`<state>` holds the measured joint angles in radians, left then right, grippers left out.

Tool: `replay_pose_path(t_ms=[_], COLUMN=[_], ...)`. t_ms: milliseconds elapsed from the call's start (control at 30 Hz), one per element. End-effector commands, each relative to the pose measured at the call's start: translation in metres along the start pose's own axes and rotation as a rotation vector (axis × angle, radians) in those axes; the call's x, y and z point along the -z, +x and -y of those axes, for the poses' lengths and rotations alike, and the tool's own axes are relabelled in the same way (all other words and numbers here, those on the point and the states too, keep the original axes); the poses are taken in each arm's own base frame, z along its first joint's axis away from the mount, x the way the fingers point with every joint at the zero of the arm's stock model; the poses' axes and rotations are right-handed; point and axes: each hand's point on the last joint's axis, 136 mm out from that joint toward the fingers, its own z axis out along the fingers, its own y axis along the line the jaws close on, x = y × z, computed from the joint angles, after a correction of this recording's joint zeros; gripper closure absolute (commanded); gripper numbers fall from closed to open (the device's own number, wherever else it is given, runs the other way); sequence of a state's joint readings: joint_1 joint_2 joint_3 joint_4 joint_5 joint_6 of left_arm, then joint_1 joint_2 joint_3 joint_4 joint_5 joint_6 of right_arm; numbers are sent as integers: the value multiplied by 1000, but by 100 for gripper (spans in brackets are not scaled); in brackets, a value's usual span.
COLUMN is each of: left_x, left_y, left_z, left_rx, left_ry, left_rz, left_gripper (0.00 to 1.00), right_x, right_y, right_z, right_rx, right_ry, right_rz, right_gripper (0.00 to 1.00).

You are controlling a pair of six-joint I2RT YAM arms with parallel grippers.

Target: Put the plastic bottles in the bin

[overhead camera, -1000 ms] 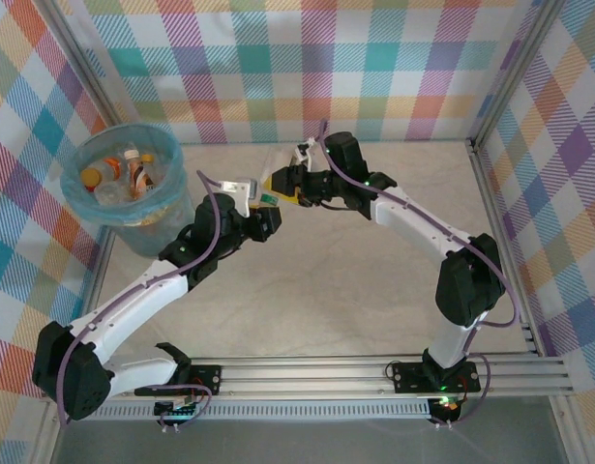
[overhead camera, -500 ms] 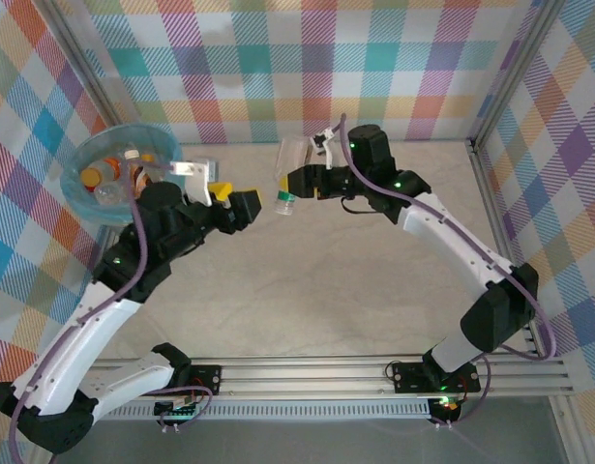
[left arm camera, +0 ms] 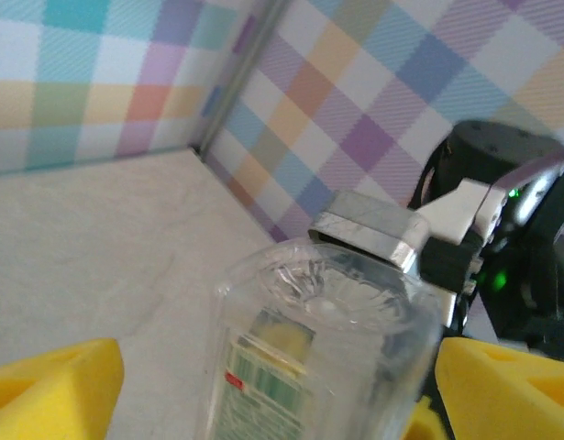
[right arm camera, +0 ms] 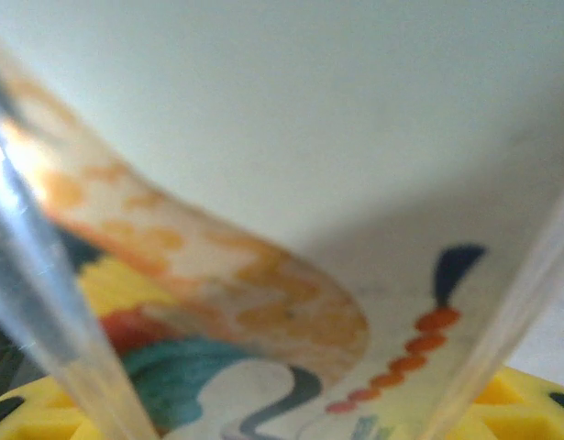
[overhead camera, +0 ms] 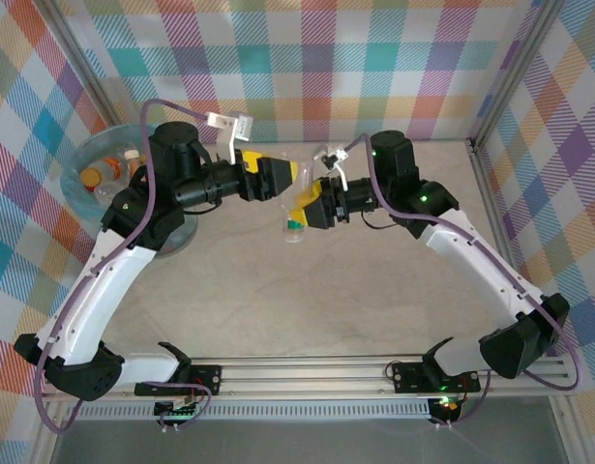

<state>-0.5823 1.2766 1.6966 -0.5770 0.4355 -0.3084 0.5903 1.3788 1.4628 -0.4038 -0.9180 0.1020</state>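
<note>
There, bottles (overhead camera: 105,174) inside the bin (overhead camera: 74,193).

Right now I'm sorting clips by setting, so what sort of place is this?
Most likely a robot test cell, not a home: a left arm and right arm bolted to a metal rail, checked walls on a metal frame, and a lined bin with bottles inside.

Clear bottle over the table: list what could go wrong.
The clear bottle hangs cap-down in the right fingers alone; the left fingers stand open around its base, so an early release could drop it onto the table. The bin stands off to the left; a loose handover grip might lose it on the way.
</note>
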Motion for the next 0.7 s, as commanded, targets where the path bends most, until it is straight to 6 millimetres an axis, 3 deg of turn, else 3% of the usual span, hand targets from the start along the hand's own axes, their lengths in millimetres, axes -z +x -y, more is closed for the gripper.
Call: replay_pose_path(t_ms=[0,367,667], left_x=[10,7,5], left_y=[5,18,14], left_z=[32,48,51], left_rx=[-49,-62,-46], left_ry=[150,285,310], left_rz=[-35,-84,-76], left_gripper=[8,25,47], right_x=[8,12,10], right_y=[3,8,5], right_z=[-38,-59,-56], right_rx=[101,79,65], right_ry=[-171,-294,-294], right_rz=[2,-21,-22], right_gripper=[61,59,54])
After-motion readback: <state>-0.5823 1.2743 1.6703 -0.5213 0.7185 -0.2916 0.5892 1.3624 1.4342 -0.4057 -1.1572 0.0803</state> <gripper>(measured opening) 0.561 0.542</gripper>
